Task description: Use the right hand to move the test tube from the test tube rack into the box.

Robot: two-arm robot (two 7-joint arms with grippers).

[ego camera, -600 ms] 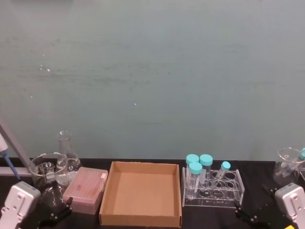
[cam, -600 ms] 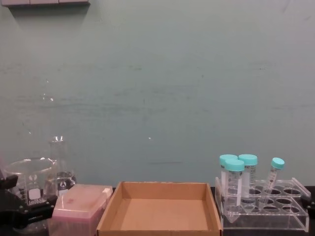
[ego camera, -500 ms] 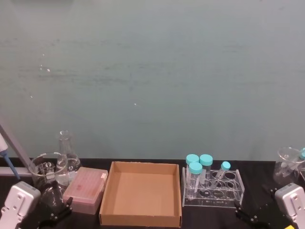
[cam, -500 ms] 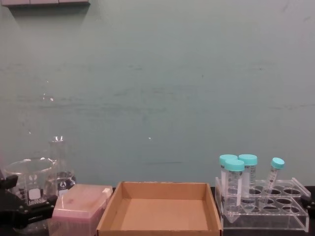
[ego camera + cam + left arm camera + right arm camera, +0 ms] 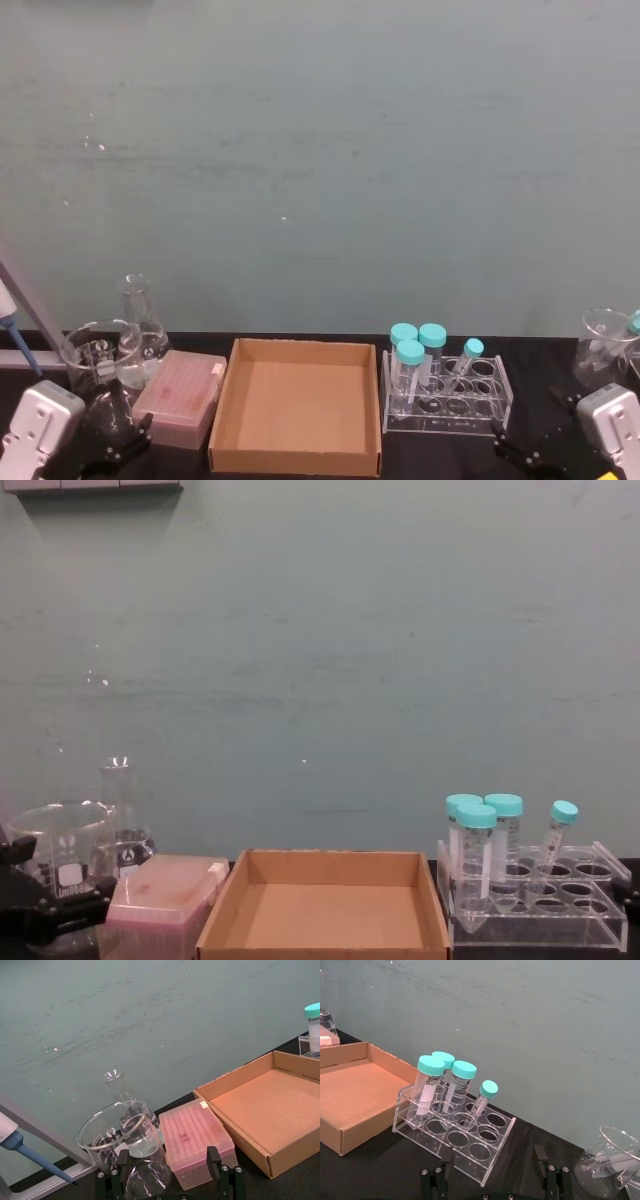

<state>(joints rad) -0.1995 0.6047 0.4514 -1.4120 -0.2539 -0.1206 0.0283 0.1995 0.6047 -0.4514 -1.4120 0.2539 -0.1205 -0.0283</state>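
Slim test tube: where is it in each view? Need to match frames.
Head: lower right, test tube leaning in rack, right of three wide tubes.
Chest: bottom right, test tube in the same rack slot.
Right wrist: test tube in rack, next to wide tubes.
Left wrist: not in it.
Landmark: box, in all four views, left of rack.

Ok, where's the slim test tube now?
Head view: the test tube leans in the test tube rack, right of three wider tubes; the box sits left of the rack.
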